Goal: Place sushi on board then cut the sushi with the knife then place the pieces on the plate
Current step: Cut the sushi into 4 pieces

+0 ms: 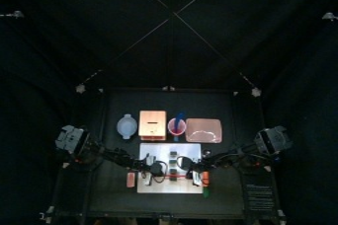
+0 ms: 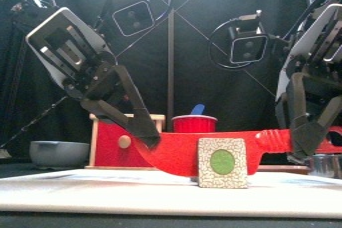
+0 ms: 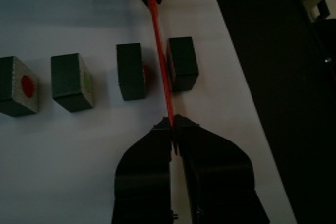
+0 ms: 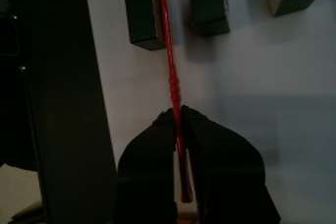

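My left pincer and right pincer each clenched on one end of red knife; blade runs ahead between two sushi blocks on white board.

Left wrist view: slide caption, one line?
Left gripper shut on red knife, its blade between two of four sushi blocks on the white board.

Top view: I look from high overhead, far off, down on the white board. Front view: low, near, level across it. Wrist views: close behind the left gripper and right gripper, sighting along the red knife; both share it and the sushi blocks.
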Robot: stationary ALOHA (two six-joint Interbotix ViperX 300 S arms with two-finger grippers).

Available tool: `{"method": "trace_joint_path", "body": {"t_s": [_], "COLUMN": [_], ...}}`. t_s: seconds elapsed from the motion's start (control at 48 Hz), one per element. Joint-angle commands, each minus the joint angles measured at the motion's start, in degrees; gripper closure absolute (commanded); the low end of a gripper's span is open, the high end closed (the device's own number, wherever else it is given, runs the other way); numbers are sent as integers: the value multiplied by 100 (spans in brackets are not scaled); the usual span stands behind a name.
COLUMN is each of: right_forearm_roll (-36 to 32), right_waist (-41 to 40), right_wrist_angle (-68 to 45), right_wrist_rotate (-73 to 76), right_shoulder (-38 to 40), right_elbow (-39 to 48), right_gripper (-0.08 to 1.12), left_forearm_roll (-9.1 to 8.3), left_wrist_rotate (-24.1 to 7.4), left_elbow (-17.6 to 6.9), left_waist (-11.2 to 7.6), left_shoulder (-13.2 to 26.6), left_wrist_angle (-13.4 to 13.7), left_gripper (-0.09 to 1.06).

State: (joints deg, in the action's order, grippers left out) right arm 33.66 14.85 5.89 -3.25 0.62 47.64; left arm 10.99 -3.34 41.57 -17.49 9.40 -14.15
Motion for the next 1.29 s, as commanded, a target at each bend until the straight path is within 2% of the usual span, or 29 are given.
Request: {"method": "trace_joint_path", "body": {"t_s": [0.021,0.167,0.354,0.562,0.75,0.833,0.896,0.979,1.292], "right_forearm_roll": [70,79,-62,-352,-571,-668,-712,-756,-914], "right_waist": [44,62,18,-220,-439,-554,-615,-686,-853], "right_wrist_angle": [0,0,26,185,431,615,686,721,765], "right_wrist_rotate": [18,18,0,9,9,9,9,0,9], "right_shoulder": [97,97,202,598,1037,1266,1406,1564,1890], "right_elbow": [-105,-123,-141,-167,-149,-123,-88,-44,167], "right_gripper": [72,72,72,72,72,72,72,72,72], "left_forearm_roll": [132,229,176,-105,-466,-624,-668,-677,-686], "left_wrist_rotate": [-26,-44,-97,-97,-97,-97,-88,-88,-97], "left_elbow": [-114,-114,-123,-53,-44,-44,-53,-53,-53], "left_waist": [-105,-141,-88,114,281,422,492,589,721], "left_shoulder": [-149,-176,-272,-624,-896,-958,-984,-993,-1037], "left_wrist_angle": [-18,-9,-9,-9,-9,-35,-44,-53,-70], "left_gripper": [58,58,58,58,58,57,56,52,24]}}
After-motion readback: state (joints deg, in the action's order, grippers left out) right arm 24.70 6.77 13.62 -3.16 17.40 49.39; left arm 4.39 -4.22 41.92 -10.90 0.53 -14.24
